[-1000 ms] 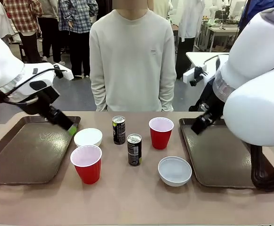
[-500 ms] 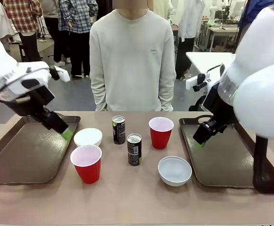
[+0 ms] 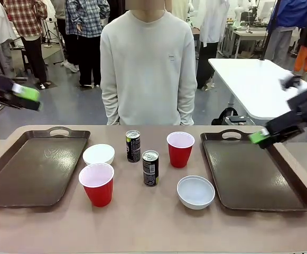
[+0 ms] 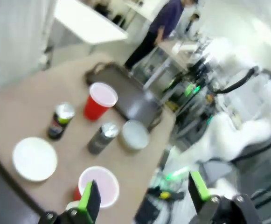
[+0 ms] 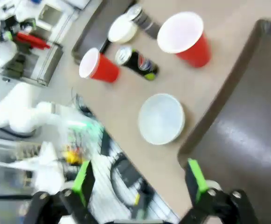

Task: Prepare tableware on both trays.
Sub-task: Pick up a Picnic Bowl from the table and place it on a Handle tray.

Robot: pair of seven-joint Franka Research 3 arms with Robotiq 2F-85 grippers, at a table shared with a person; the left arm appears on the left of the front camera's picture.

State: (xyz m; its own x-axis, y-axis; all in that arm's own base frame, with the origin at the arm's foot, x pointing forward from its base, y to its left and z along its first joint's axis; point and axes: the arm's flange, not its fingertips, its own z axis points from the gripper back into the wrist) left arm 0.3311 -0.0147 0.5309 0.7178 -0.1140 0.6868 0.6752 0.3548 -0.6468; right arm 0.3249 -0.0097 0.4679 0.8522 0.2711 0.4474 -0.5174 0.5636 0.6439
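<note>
left gripper (image 4: 143,185) and right gripper (image 5: 140,170): jaws wide apart, holding nothing.

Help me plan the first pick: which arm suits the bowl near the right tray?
Right, probably: the right claw hovers open at the right tray, which lies beside that bowl; the left claw hangs beyond the left tray.

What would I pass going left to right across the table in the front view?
First the left tray → far can → near can → far red cup → near white bowl → right tray. The near red cup and far white bowl share a spot just right of the left tray, so they're left unordered.
</note>
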